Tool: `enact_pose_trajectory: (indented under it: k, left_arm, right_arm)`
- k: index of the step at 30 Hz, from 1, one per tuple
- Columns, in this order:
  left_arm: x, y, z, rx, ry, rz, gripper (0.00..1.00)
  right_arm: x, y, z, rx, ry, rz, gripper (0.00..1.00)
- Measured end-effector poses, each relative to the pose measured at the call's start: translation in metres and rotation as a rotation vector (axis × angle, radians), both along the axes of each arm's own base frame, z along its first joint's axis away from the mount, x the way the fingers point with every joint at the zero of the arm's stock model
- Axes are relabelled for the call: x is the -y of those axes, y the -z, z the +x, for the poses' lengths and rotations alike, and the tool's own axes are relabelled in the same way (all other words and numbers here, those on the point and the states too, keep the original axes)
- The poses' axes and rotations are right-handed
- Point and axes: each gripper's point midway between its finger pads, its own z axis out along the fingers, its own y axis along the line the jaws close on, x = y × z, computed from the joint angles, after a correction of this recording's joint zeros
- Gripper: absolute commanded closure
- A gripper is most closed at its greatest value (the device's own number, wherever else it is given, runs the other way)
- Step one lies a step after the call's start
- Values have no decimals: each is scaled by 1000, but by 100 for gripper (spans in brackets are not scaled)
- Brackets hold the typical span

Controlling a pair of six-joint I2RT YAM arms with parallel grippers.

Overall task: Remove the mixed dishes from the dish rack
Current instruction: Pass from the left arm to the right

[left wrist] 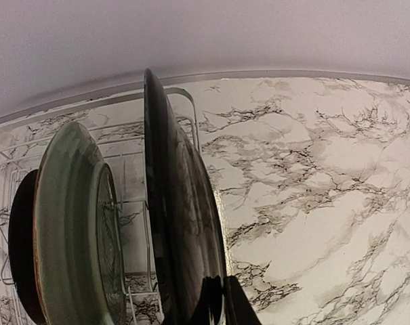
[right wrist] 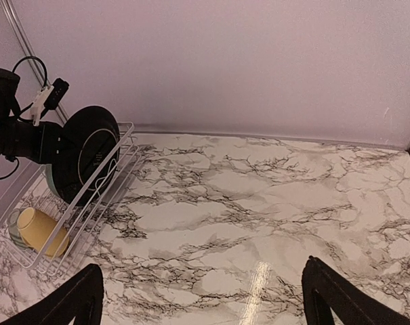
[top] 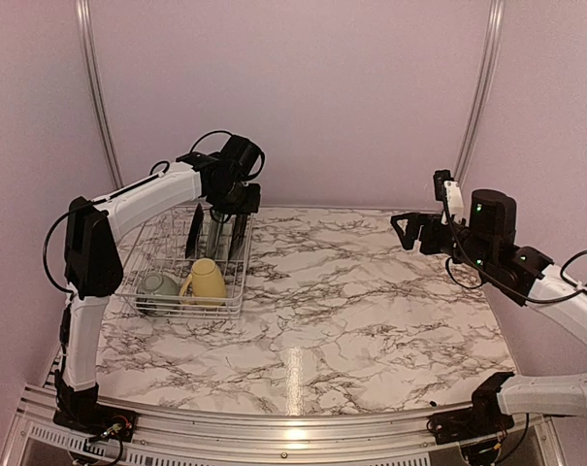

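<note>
Marble-print tabletop (top: 371, 311), lilac walls (top: 303, 87). Dish rack (top: 186, 313) at 9 o'clock; yellow mug (top: 207, 280), green bowl (top: 158, 287) at its 6 o'clock end. Left gripper (top: 227, 218) at dark plate (left wrist: 184, 223) rim, clamped between the fingers. Right gripper (right wrist: 203, 265) at 3 o'clock, spread wide, empty

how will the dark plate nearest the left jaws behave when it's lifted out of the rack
Probably rigid: the dark plate looks like glazed ceramic, so it should not flex but could chip against the dish rack wires. Its glossy face likely makes it slippery in the jaws. Standing on edge, it may roll or tip once free of its slot.
</note>
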Motion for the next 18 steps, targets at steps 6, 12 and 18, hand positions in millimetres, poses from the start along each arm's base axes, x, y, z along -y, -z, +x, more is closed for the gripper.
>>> enact_pose_trajectory:
  k: [6, 12, 18]
  left_arm:
    - [0, -2, 0, -1, 1, -4, 100]
    - [-3, -6, -4, -6, -1, -3, 100]
    - [-2, -23, -11, 13, 11, -13, 100]
  right_arm:
    - [0, 0, 0, 0, -1, 1, 2]
    - [-1, 2, 1, -7, -1, -2, 2]
    - [-3, 8, 3, -23, -5, -6, 2]
